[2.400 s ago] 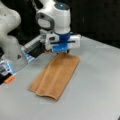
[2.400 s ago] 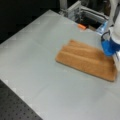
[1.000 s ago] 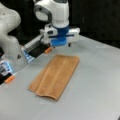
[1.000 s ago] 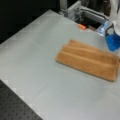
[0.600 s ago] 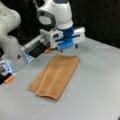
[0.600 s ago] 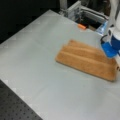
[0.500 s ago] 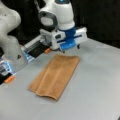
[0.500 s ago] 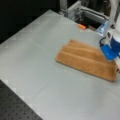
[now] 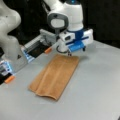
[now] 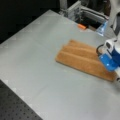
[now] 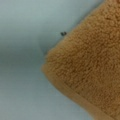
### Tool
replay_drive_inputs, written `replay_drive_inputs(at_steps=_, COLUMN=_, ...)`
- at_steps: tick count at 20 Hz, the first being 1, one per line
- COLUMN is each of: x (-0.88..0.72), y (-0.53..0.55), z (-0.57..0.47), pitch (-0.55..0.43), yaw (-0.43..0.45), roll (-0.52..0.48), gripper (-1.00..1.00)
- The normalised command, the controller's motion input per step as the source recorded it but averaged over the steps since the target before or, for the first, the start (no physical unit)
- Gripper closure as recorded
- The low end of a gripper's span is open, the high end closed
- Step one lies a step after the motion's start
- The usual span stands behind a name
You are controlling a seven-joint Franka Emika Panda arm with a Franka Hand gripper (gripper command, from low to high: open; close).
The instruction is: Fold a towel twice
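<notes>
The orange-brown towel [image 9: 55,77] lies flat on the grey table [image 9: 95,95] as a long narrow strip, folded in half along its length, with a rounded fold showing at its near end. In both front views the gripper [image 9: 69,53] hangs just above the strip's far end, at its corner [image 10: 110,75]. From the other side the blue-and-white gripper [image 10: 115,76] covers that end of the towel [image 10: 82,58]. The wrist view is filled with a fuzzy corner of the towel [image 11: 87,67] on bare table, very close. A small dark fingertip shows there.
A second white robot arm [image 9: 10,37] stands at a front view's left. A metal fixture [image 9: 37,46] with orange tabs [image 9: 48,50] sits behind the towel. An orange piece [image 10: 81,26] lies at the table's back. A black perforated board [image 10: 15,107] borders the table's near corner.
The gripper has risen slightly and shifted toward the towel's far corner over the last second. The towel has not moved.
</notes>
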Motion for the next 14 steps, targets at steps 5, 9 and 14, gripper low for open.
replay_drive_inputs(at_steps=5, x=0.18, y=0.23, z=0.01, pitch=0.2, yaw=0.117, roll=-0.388, gripper=-1.0)
replay_drive_inputs(at_steps=9, x=0.12, y=0.26, z=-0.03, pitch=0.162, yaw=0.075, roll=-0.258, gripper=-1.0)
replay_drive_inputs(at_steps=14, x=0.15, y=0.23, z=-0.07, pitch=0.098, yaw=0.112, roll=-0.204, gripper=-1.0)
